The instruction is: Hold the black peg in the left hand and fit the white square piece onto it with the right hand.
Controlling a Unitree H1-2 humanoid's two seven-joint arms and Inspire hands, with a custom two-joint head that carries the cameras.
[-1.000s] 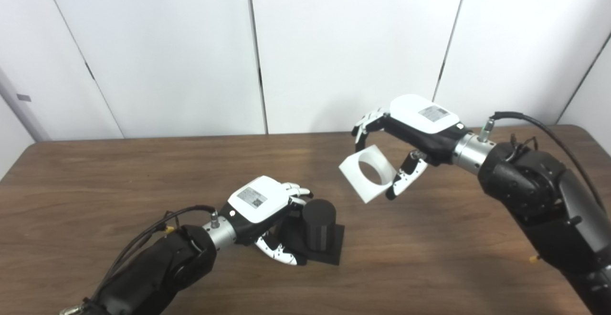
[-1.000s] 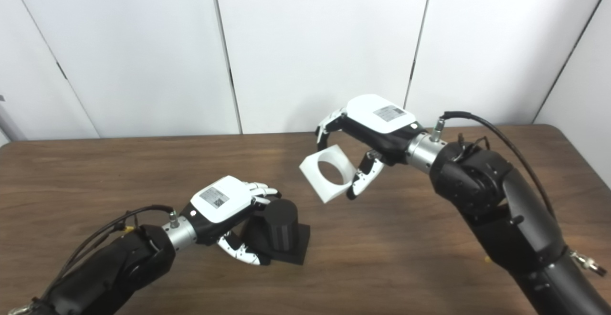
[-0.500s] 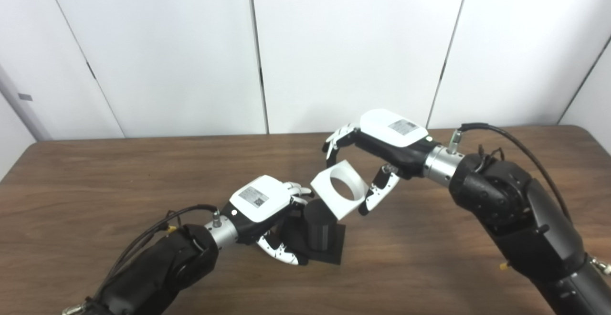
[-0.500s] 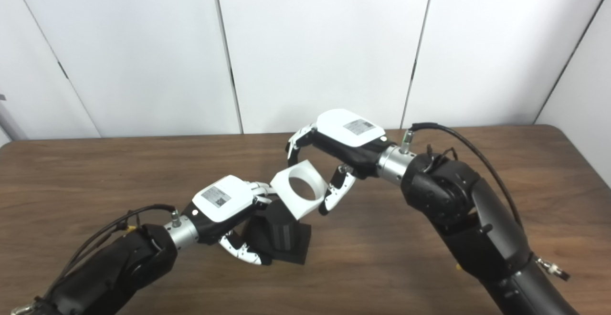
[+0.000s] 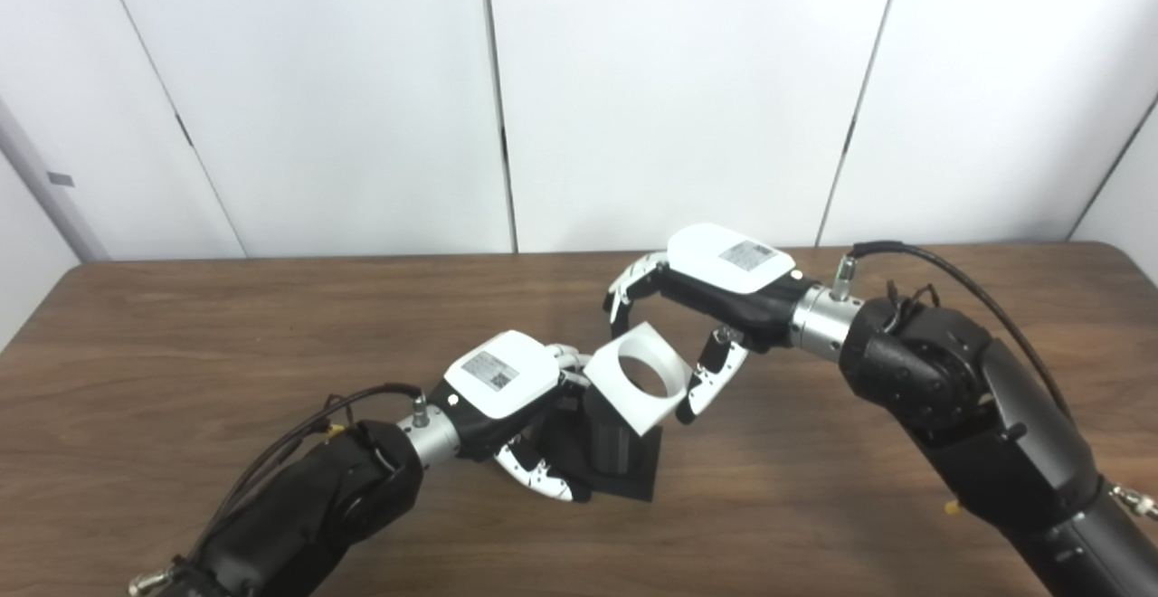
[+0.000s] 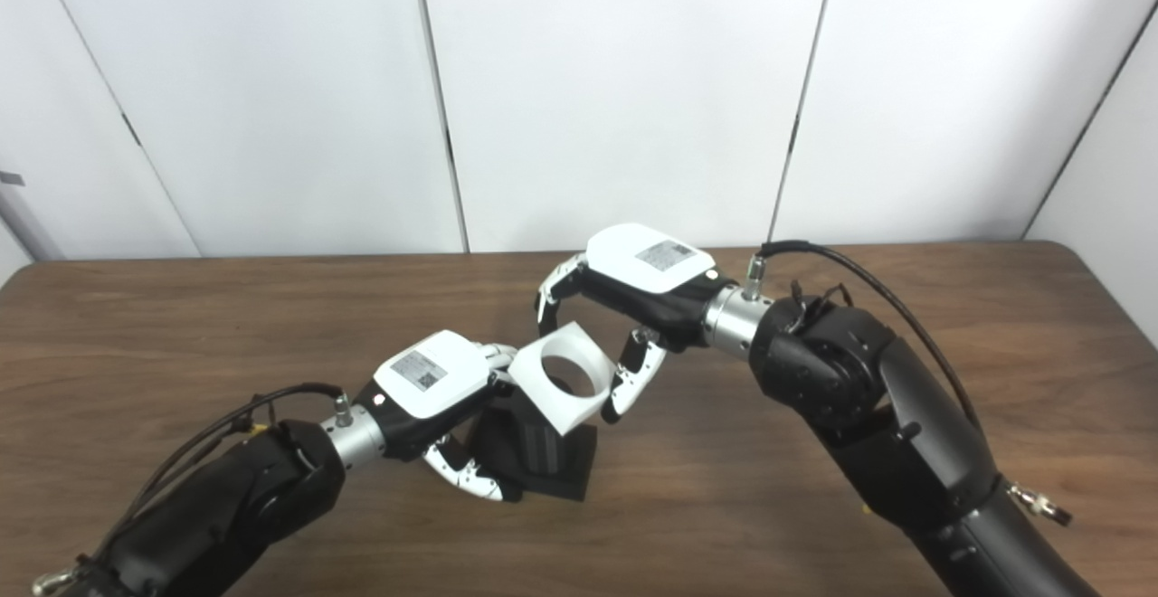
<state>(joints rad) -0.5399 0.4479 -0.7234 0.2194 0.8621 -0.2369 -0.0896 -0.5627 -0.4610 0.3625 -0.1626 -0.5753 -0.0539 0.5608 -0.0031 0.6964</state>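
Observation:
The black peg [image 5: 612, 446], a round post on a square black base [image 5: 644, 481], stands on the brown table. My left hand [image 5: 503, 386] is shut on it from the left, fingers around the post, thumb low at the base. The white square piece [image 5: 637, 377], with a round hole through it, hangs tilted right over the peg's top and hides it. My right hand [image 5: 715, 282] is shut on that piece, fingers on its far edge and thumb on its right edge. I cannot tell whether the hole has caught the post.
The brown table [image 5: 181, 344] spreads wide on both sides of the hands. White wall panels [image 5: 362, 81] stand right behind its far edge. A black cable [image 5: 950, 267] loops off the right forearm.
My right hand has carried the white piece leftward and down, from well right of the peg to directly above it. The left hand and peg have stayed put; the camera has shifted slightly.

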